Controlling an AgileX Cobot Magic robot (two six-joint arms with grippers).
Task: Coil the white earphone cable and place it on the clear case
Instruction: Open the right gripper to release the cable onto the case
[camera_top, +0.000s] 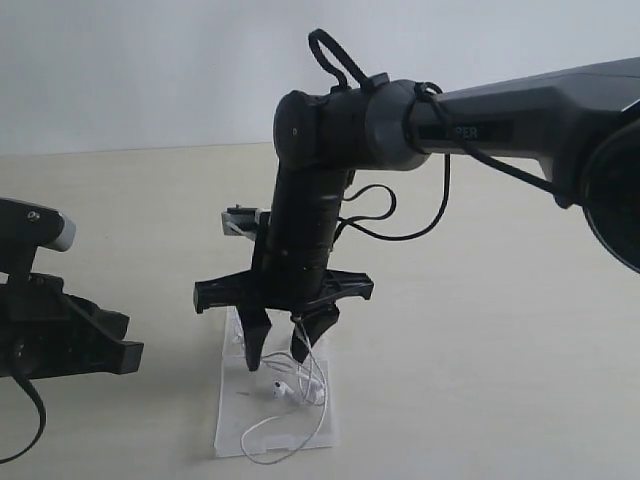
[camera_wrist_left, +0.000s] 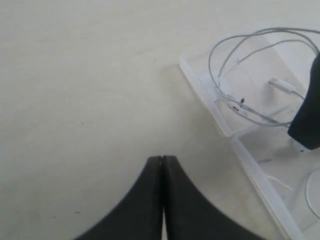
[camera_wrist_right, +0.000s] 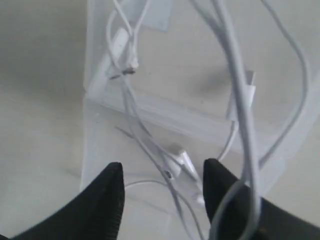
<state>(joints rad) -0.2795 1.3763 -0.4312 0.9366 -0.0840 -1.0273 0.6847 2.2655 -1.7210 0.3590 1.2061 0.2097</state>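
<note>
The clear case (camera_top: 232, 425) lies flat on the table, both halves spread open. The white earphone cable (camera_top: 300, 420) rests on it in loose loops, with the earbuds (camera_top: 287, 391) near its middle. My right gripper (camera_top: 276, 360) hangs just above the case, open, its fingers either side of the earbuds (camera_wrist_right: 180, 157). A cable strand (camera_wrist_right: 245, 150) is draped over one finger (camera_wrist_right: 222, 192). My left gripper (camera_top: 128, 352) is shut and empty, out to the left of the case. In the left wrist view the shut left gripper (camera_wrist_left: 161, 159) points past the case rim (camera_wrist_left: 207, 102) and the cable loops (camera_wrist_left: 215, 75).
The right arm's forearm (camera_top: 520, 115) stretches in from the upper right, with black cables (camera_top: 400, 232) hanging off it. Its small grey and white wrist camera is mounted behind the gripper. Bare beige tabletop (camera_top: 480, 350) surrounds the case.
</note>
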